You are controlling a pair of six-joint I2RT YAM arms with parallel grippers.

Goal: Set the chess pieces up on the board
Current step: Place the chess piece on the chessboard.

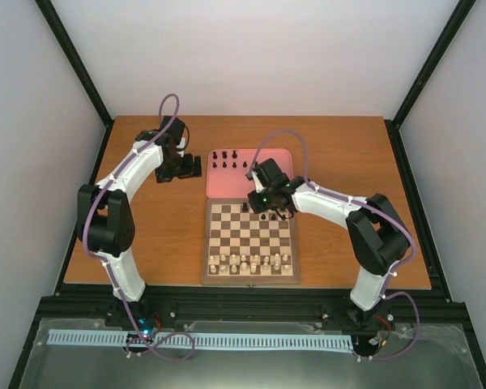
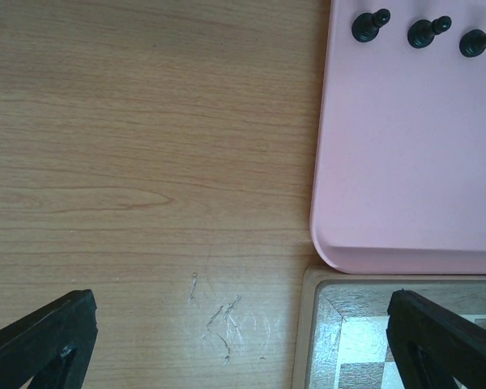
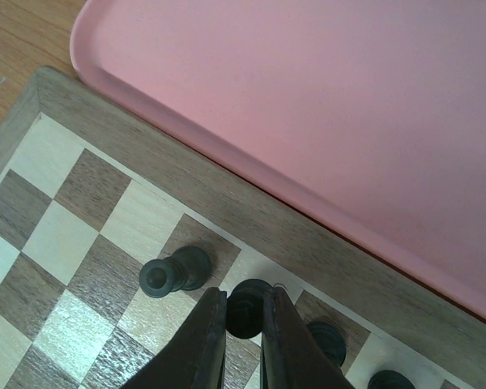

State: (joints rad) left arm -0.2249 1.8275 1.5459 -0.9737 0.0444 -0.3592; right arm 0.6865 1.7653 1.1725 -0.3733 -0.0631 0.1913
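Observation:
My right gripper [image 3: 244,298] is shut on a black chess piece [image 3: 251,286] over the board's [image 3: 227,194] far row, next to the pink tray [image 3: 348,97]. A black piece [image 3: 174,273] stands one square to its left. Two more [image 3: 330,340] stand to its right. From above, the right gripper [image 1: 265,212] hovers at the board's [image 1: 249,279] far edge, and several black pieces [image 1: 227,159] stand on the tray [image 1: 235,185]. My left gripper [image 1: 196,167] is open over bare table left of the tray. Its fingers [image 2: 40,340] frame nothing.
Cream pieces [image 1: 249,262] line the board's near rows. In the left wrist view the tray [image 2: 405,162] carries three black pieces [image 2: 428,31] at its far side, and the board's corner [image 2: 340,324] shows below it. The table [image 1: 154,235] stretches left of the board.

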